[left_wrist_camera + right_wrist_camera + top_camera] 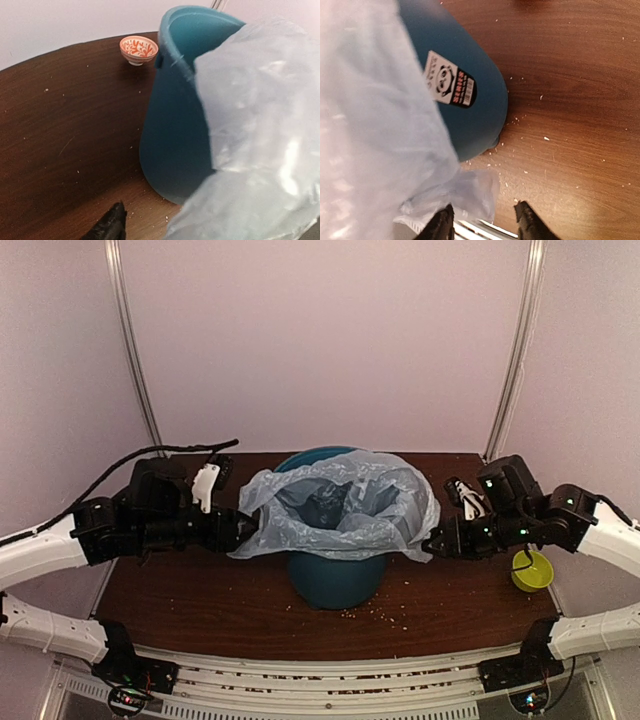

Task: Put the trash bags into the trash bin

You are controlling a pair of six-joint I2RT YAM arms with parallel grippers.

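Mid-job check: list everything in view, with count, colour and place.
Round tapered plastic bin: one, teal, upright at table centre.
Thin translucent plastic bag: one, grey-blue, draped over the bin's mouth.
Printed label: one, white and black, on the bin's side.
Small plain bowl: one, lime-green, table's right edge.
Small patterned bowl: one, red-on-white, beyond the bin.
Crumbs: many, pale, around the bin.
Wooden table: one, dark brown, under everything.
Left pincer: black, at bag's left edge, state unclear.
Right pincer: black, open, at bag's right edge.

Both arms (150, 520) stretched inward, right fingers (441, 226) parted
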